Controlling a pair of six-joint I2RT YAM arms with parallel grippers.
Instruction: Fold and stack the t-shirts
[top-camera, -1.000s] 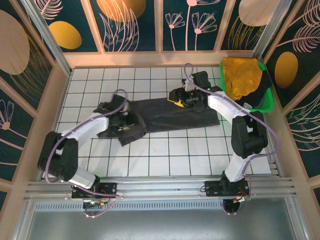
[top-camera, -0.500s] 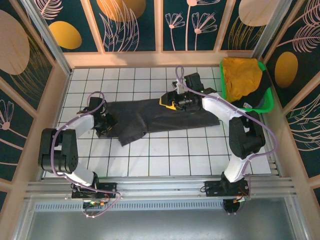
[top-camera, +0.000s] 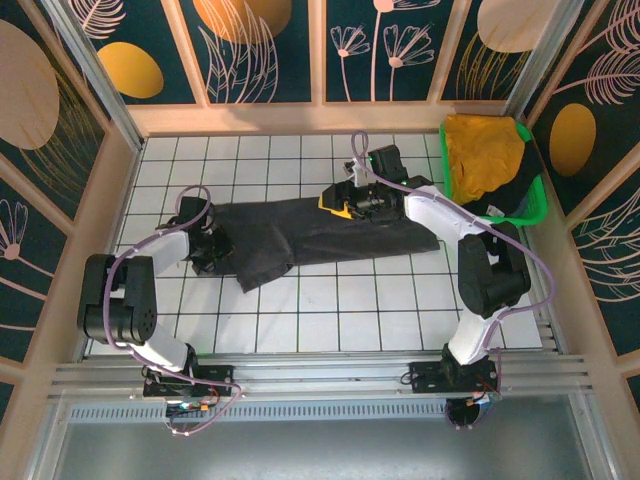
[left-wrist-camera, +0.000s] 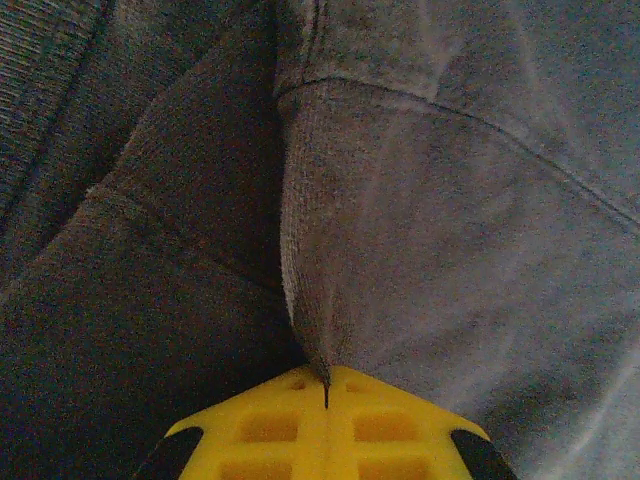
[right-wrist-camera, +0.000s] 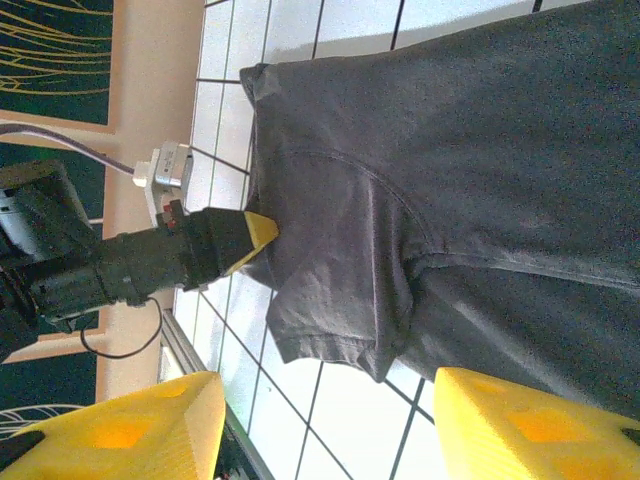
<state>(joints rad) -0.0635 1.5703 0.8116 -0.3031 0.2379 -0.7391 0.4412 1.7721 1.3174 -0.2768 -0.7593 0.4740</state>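
Note:
A charcoal-black t-shirt (top-camera: 320, 232) lies spread across the white grid table, its sleeve end to the left. My left gripper (top-camera: 210, 250) sits at that left end, and its yellow jaws are shut on a pinched fold of the shirt (left-wrist-camera: 325, 372). My right gripper (top-camera: 340, 207) hovers over the shirt's upper middle. It stands open (right-wrist-camera: 330, 430), with nothing between its fingers and the shirt below. The right wrist view also takes in the shirt's sleeve (right-wrist-camera: 330, 330) and the left gripper (right-wrist-camera: 250, 232). A mustard-yellow t-shirt (top-camera: 485, 155) lies heaped in the basket.
The bright green basket (top-camera: 535, 208) stands at the back right corner, with dark cloth (top-camera: 527, 178) beside the yellow shirt in it. Wooden walls ring the table (top-camera: 330, 320). Bare tiles stretch in front of the shirt.
The left gripper slid left along the shirt to its left end, and its jaws closed on a fold there. The right gripper shifted left and slightly toward the front, still open.

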